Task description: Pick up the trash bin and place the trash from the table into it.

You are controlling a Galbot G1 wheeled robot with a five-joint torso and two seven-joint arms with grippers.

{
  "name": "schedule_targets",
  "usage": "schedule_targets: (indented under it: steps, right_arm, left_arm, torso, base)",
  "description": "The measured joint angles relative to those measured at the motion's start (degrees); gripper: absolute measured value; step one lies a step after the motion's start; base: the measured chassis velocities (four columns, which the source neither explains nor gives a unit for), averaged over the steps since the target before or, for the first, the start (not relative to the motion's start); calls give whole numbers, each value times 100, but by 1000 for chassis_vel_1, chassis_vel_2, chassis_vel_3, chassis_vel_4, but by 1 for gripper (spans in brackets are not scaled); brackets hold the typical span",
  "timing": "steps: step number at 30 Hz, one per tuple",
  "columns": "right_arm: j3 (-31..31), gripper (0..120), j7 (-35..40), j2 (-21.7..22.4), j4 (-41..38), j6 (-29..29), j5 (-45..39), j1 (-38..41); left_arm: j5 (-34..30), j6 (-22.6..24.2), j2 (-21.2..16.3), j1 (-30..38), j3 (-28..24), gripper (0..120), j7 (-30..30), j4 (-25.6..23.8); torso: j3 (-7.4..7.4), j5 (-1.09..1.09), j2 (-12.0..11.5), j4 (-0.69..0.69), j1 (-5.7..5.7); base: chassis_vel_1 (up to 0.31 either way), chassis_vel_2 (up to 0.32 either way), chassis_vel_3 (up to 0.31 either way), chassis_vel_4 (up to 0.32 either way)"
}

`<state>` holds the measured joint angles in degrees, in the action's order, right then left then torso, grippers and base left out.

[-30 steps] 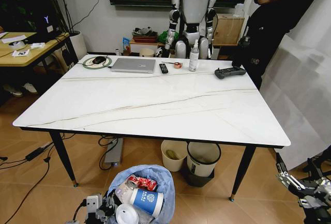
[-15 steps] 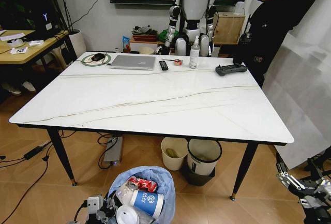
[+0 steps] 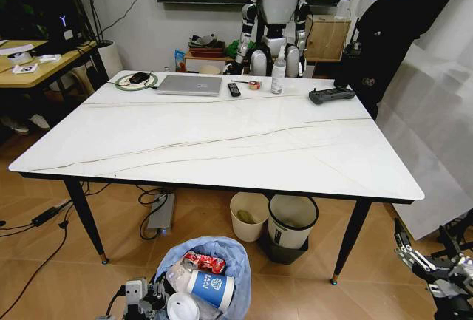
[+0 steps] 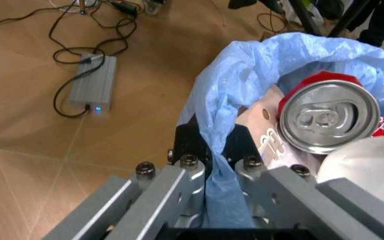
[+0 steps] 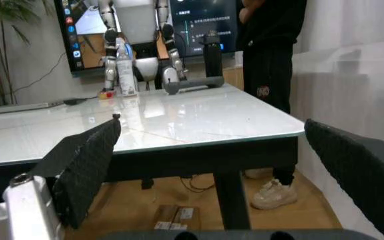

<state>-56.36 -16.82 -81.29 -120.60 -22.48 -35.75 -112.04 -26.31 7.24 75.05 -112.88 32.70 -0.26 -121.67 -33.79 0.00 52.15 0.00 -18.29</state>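
The trash bin (image 3: pixel 205 276) is held upright, mouth upward, off the floor before the table (image 3: pixel 214 139), its blue-bagged rim pinched in the left gripper (image 4: pixel 215 165), while the right gripper (image 5: pixel 212 170) hangs wide apart, well to the side.

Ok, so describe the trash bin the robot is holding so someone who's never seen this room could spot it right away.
Find the big white marble-look table; on its near side, low by the left gripper, which pinches its liner, is the trash bin. Unlike the cream bin and the black-rimmed white bin under the table, it has a crinkled light-blue bag and is stuffed with a paper cup and a red can.
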Motion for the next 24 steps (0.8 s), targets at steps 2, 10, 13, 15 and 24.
schedule_targets:
  steps: [2, 10, 13, 15, 24]
  right_arm:
    - [0, 100, 0, 0, 0, 0, 0, 0]
    - [0, 100, 0, 0, 0, 0, 0, 0]
    - [0, 100, 0, 0, 0, 0, 0, 0]
    - [0, 100, 0, 0, 0, 0, 0, 0]
    - [0, 100, 0, 0, 0, 0, 0, 0]
  left_arm:
    - [0, -3, 5, 0, 1, 0, 1, 0]
    - [-14, -24, 54, -18, 25, 0, 10, 8]
    - [-12, -25, 50, -6, -2, 0, 11, 19]
    - [-9, -24, 49, -4, -12, 0, 11, 19]
    - [4, -31, 36, -47, 8, 0, 10, 16]
  torso:
    - [11, 0, -19, 0, 8]
    - [129, 0, -238, 0, 107]
    - [183, 0, -331, 0, 146]
    - [199, 0, -359, 0, 158]
    - [348, 1, -611, 0, 263]
  base:
    - [0, 0, 0, 0]
    - [0, 0, 0, 0]
    - [0, 0, 0, 0]
    - [0, 0, 0, 0]
    - [0, 0, 0, 0]
